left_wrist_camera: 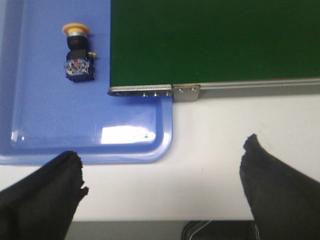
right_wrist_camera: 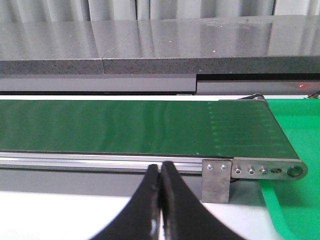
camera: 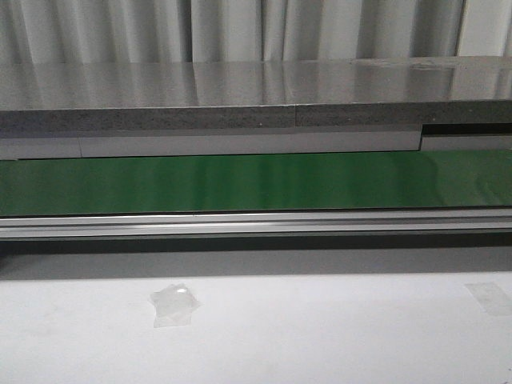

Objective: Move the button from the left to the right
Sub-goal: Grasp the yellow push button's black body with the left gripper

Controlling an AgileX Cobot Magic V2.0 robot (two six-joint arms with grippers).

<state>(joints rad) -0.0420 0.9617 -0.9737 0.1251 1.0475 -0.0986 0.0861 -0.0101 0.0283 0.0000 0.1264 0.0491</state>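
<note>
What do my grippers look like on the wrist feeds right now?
Both have matte black fingers. The left gripper's fingers are broad, with ragged, frayed-looking tips, and a thin pale cable loops on a dark part between them. The right gripper's fingers are smooth and taper to narrow points. No markings or labels show. The arms themselves are out of view.

One button (left_wrist_camera: 77,55), one blue tray (left_wrist_camera: 45,125), one green tray (right_wrist_camera: 295,205). One green belt (camera: 256,182). Two tape scraps on the table: (camera: 174,305) and (camera: 490,297).
</note>
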